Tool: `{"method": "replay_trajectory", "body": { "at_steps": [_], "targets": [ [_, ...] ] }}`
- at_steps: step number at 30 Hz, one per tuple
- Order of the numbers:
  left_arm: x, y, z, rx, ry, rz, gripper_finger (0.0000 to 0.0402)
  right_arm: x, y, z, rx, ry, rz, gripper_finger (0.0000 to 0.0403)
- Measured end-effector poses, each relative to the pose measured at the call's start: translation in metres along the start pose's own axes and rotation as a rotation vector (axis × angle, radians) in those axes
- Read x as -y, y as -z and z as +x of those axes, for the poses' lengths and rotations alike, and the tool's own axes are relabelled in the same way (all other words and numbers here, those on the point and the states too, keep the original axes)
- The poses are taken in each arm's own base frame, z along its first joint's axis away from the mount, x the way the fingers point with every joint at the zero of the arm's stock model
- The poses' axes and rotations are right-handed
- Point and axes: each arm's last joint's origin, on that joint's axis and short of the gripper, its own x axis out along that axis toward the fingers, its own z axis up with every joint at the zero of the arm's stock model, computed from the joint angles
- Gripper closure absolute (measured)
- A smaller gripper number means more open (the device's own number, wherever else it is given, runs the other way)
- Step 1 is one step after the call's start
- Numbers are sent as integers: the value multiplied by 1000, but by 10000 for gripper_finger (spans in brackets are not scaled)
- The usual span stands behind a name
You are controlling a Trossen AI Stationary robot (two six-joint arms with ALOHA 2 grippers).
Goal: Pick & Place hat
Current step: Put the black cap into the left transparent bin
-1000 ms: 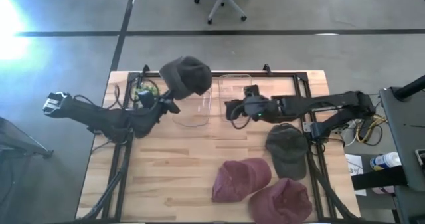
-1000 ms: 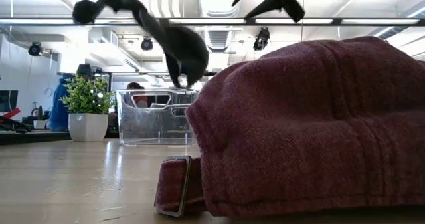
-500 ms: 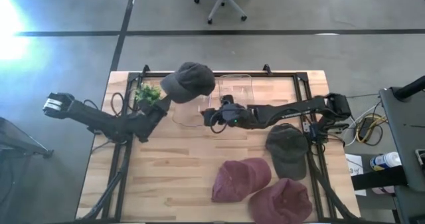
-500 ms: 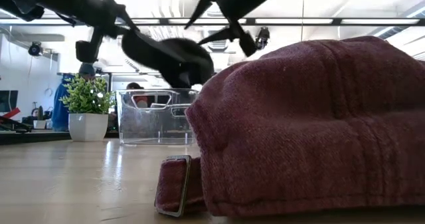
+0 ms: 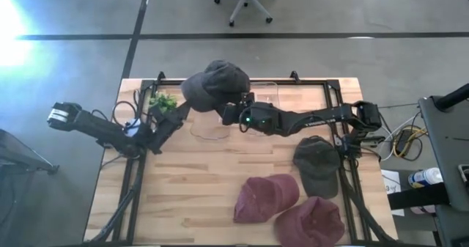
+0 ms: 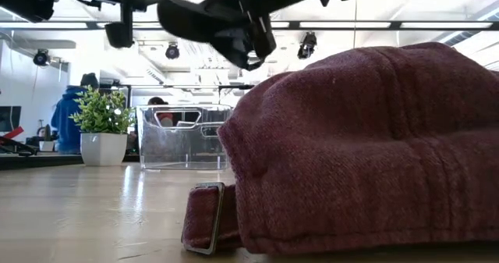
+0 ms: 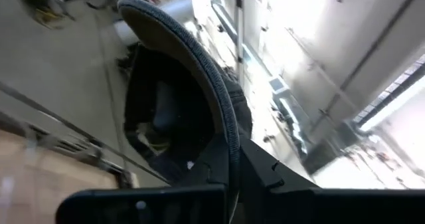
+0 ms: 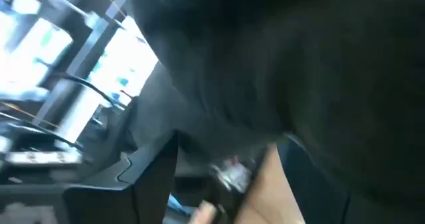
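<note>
1. The grey hat (image 5: 216, 84) is in the air above the clear bin (image 5: 256, 104), not on the table. The left gripper (image 5: 185, 108) is closed on its brim, and the crown hangs just past the fingertips.
2. One second ago the right gripper (image 5: 229, 112) was well apart from the hat, to the side of the bin. It has since reached across and is now right at the hat's edge, opposite the left fingers.
3. The right fingers have also opened wider in this second. In the right wrist view the hat's dark cloth fills the space in front of them, but I cannot tell if they already touch it.
4. The hat was also lifted and turned a little by the left arm, so its opening now faces the right fingers.
5. I judge this to be a handover or a two-handed grip being prepared. The placing is not yet done. The next need is for the right fingers to close on the cloth before the left ones let go.
</note>
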Motion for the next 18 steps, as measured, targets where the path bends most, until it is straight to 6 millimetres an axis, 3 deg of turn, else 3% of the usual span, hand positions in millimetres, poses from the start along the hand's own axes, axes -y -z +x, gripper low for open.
{"method": "replay_trajectory", "body": {
  "at_steps": [5, 9, 13, 18],
  "targets": [
    [5, 0, 2, -21, 33, 0, 392, -10, -7, 1, 44, -54, -38, 149],
    [7, 0, 2, -31, 48, 9, 392, -14, -9, 1, 48, -66, -40, 179],
    [8, 0, 3, -46, 65, 35, 382, -14, -9, 1, 48, -70, -66, 244],
    [9, 1, 3, -52, 64, 101, 344, -17, -11, 0, 47, -85, -93, 353]
  ]
}}
